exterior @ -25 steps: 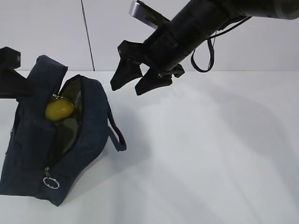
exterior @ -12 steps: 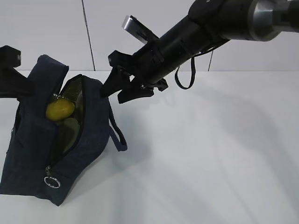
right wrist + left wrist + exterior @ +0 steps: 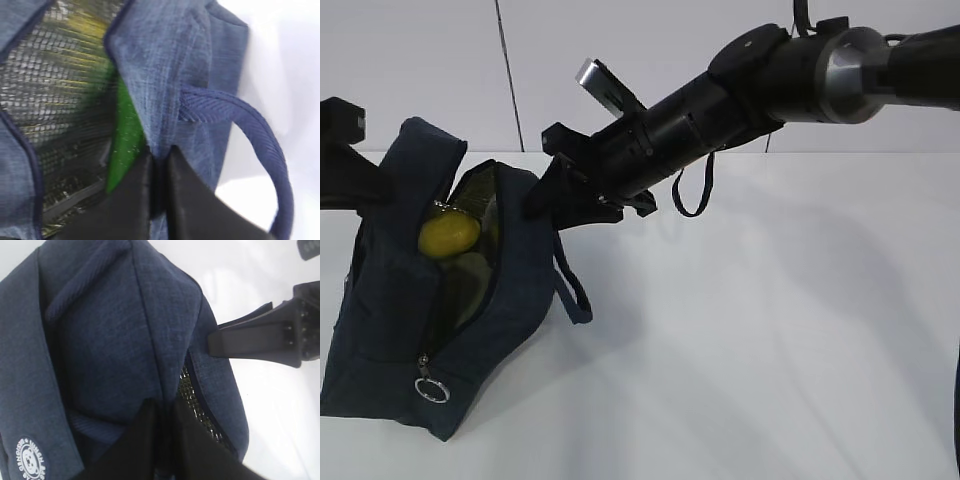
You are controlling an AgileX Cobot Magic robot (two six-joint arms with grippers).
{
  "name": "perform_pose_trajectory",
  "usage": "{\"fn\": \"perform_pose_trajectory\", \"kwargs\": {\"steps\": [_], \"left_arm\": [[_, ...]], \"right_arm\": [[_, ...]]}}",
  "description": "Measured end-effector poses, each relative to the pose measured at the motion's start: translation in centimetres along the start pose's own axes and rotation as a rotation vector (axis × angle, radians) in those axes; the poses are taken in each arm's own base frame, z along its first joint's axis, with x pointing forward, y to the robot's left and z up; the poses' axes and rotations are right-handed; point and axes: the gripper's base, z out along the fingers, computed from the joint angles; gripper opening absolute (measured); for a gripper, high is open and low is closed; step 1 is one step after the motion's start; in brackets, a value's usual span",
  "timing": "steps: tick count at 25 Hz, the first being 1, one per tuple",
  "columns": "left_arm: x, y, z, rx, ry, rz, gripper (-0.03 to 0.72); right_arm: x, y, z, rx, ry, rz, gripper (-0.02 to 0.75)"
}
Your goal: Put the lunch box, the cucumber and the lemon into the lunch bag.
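At the far left of the exterior frame the left gripper point(image 3: 355, 180) sits against the raised left wall of the lunch bag point(image 3: 390, 330); in the left wrist view its fingers point(image 3: 135, 445) are pressed together on a fold of the navy fabric at the bottom centre, with the round white logo point(image 3: 29, 460) at lower left. The lunch bag stands on the white counter point(image 3: 770, 330) in the left third of the exterior frame, top zipper open and metal ring pull point(image 3: 430, 389) hanging at its lower front. Inside the opening the lemon point(image 3: 448, 234) rests high, near the upper left of the cavity. The cucumber point(image 3: 125, 135) is visible in the right wrist view as a green shape against the inner right wall, beside the silver lining. The lunch box cannot be made out in any view. Right of the opening, the right gripper point(image 3: 548, 195) reaches in from the upper right, its fingers point(image 3: 137, 195) pinching the bag's right rim. One loop handle point(image 3: 570, 285) hangs just right of that wall.
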Motion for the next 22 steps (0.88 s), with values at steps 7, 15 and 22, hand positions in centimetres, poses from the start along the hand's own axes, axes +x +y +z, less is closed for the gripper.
{"fn": "perform_pose_trajectory", "kwargs": {"steps": [7,15,22], "left_arm": [[0.0,0.0,0.0,0.0,0.0,0.0,0.029],[0.2,-0.6,0.2,0.025,-0.001,0.015,0.029],[0.9,-2.4,1.2,0.083,0.013,0.025,0.029]], "right_arm": [[-0.1,0.1,0.2,-0.037,-0.017,-0.03,0.055],[-0.1,1.4,-0.9,-0.038,-0.002,-0.116,0.022],[-0.2,3.8,-3.5,0.042,-0.006,-0.204,0.022]]}}
